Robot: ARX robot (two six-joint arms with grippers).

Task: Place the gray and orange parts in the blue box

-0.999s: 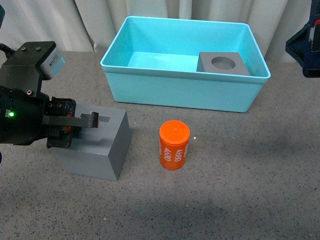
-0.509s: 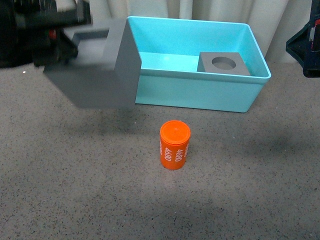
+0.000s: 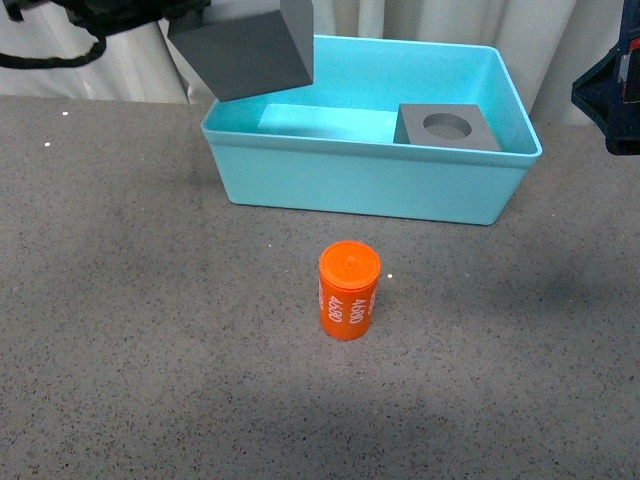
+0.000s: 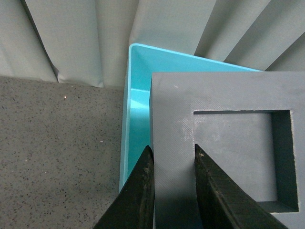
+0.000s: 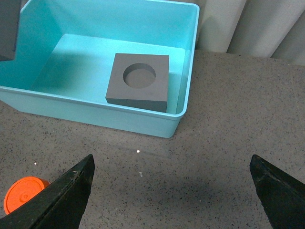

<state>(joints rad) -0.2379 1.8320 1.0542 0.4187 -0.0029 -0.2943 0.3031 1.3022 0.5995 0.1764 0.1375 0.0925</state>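
My left gripper (image 4: 172, 160) is shut on one wall of the gray cube with a square recess (image 4: 228, 157), held in the air over the left end of the blue box (image 3: 370, 180); the cube shows at the top of the front view (image 3: 245, 45). The gray cube with a round recess (image 3: 447, 127) lies inside the box at its right end, also in the right wrist view (image 5: 139, 85). The orange cylinder (image 3: 349, 290) with white digits stands upright on the table in front of the box. My right gripper (image 5: 174, 183) is open and empty above the table right of the box (image 5: 95, 114).
Pale curtains (image 3: 420, 20) hang behind the box. The table is a speckled gray surface (image 3: 150, 350). Part of my right arm (image 3: 610, 85) shows at the right edge of the front view.
My left gripper has lifted the square-recess cube off the table and carried it up and back to above the box's left end. The right arm has not moved.
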